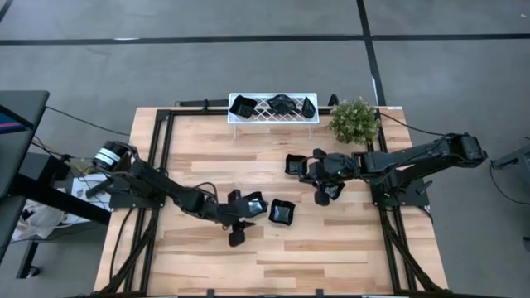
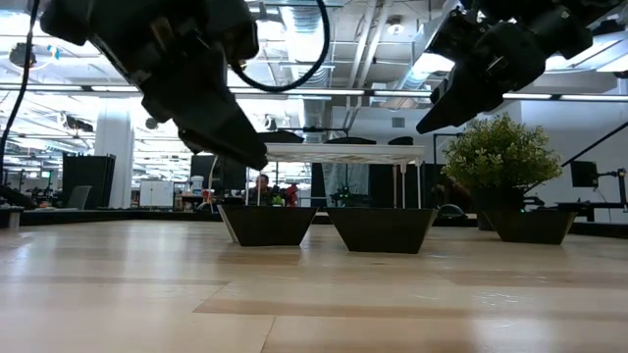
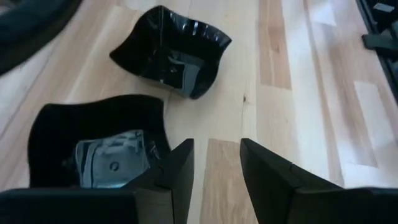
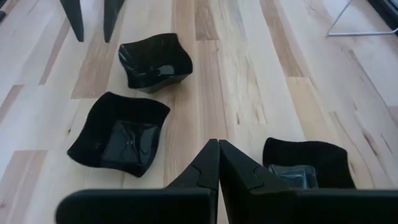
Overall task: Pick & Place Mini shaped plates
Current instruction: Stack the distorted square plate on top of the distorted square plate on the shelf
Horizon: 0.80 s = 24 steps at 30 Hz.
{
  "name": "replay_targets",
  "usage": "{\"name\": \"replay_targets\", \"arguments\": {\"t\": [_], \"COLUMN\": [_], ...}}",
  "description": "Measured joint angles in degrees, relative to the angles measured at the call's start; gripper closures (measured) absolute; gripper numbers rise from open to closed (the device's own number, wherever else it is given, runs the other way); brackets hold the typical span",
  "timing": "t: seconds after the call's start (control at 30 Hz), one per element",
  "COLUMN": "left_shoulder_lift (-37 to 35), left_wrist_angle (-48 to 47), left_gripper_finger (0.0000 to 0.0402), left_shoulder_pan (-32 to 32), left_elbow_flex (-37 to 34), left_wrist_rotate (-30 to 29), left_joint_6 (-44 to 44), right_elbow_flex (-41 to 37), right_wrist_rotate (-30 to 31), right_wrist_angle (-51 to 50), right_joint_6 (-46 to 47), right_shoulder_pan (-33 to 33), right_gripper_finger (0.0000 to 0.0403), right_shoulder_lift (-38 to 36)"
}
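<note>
High view: left gripper (image 1: 238,222) low over the table's middle, beside two black plates, one by its tip (image 1: 252,202) and one just right of it (image 1: 281,212). Right gripper (image 1: 324,186) sits near a third plate (image 1: 296,165); more plates lie in the white rack (image 1: 273,107) at the far edge, next to a potted plant (image 1: 354,120).

Left wrist view adds what the overhead cannot: fingers (image 3: 177,171) apart, nothing between them, hovering over bare wood just beside a square plate (image 3: 99,142). Right wrist view: jaws together, empty.

Low view alone shows both grippers lifted clear of the light wooden tabletop (image 2: 314,294), with an open office hall behind.
</note>
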Motion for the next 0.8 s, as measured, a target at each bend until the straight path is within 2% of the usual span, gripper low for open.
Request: {"name": "replay_targets", "arguments": {"t": [0.3, 0.5, 0.8], "left_shoulder_lift": [6.66, 6.82, 7.04], "left_wrist_angle": [-7.88, -9.5, -11.17], "left_gripper_finger": [0.027, 0.027, 0.027], "left_shoulder_pan": [-0.96, -0.94, -0.85], "left_elbow_flex": [5.34, 5.69, 5.67], "left_wrist_rotate": [-4.04, -6.79, -6.44], "left_joint_6": [-0.02, 0.48, 0.48], "right_elbow_flex": [0.0, 0.0, 0.0], "right_wrist_rotate": [-0.03, 0.04, -0.03], "right_wrist_angle": [-0.38, -1.34, -1.81], "right_joint_6": [1.6, 2.99, 2.99], "right_shoulder_pan": [2.13, 3.76, 4.46], "right_gripper_finger": [0.0403, 0.0403, 0.0403], "right_shoulder_lift": [0.01, 0.02, 0.02]}}
